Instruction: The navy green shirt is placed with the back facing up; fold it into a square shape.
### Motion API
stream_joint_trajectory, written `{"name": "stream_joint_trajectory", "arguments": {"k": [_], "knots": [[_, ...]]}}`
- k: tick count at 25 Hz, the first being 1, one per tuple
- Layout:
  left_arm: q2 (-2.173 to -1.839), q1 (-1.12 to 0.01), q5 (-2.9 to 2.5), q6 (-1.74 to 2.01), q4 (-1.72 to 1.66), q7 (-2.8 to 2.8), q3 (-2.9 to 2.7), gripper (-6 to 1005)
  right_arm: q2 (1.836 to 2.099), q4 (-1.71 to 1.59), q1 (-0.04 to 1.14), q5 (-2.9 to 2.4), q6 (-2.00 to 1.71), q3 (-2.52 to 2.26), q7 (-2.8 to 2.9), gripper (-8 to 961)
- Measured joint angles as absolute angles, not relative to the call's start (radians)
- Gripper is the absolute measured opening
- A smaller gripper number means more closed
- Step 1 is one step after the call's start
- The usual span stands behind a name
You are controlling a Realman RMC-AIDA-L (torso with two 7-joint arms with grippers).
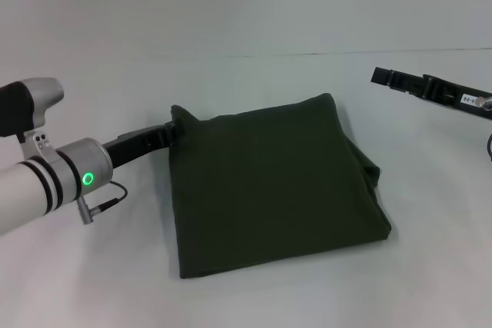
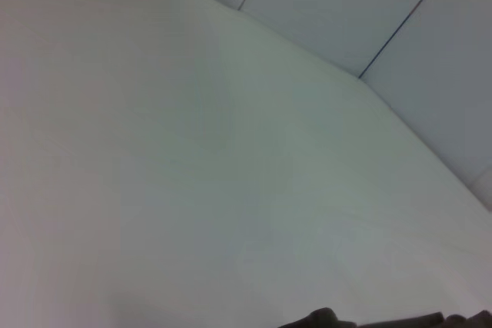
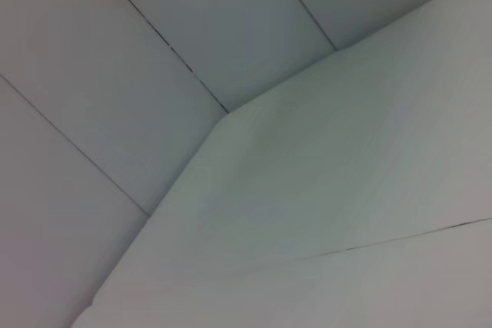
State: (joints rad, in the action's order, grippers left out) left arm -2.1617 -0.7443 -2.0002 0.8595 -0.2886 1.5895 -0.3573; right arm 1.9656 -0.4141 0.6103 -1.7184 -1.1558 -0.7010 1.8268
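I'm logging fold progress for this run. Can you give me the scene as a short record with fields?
shirt: navy green shirt folded into a rough square, plain side up, on the white table
left gripper: left gripper at the shirt's far left corner, touching the cloth
right gripper: right gripper raised to the right, apart from the shirt
loose edge: some cloth sticks out on the right side

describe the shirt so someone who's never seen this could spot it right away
On the white table, look to the middle, between the two arms. The navy green shirt lies there folded into a rough square, its far left corner at the left end effector. It is the only dark cloth on the pale surface; the right end effector hangs apart from it.
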Motion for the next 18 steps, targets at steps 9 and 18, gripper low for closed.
{"name": "stream_joint_trajectory", "arguments": {"k": [9, 18], "knots": [[-2.155, -0.780, -2.000, 0.862, -0.291, 1.608, -0.357, 22, 1.976, -0.414, 0.605, -1.717, -1.141, -0.698, 1.786, 685], [-2.140, -0.817, -2.006, 0.860, -0.305, 1.642, -0.357, 23, 1.985, -0.413, 0.600, -1.717, -1.128, -0.698, 1.746, 684]]}}
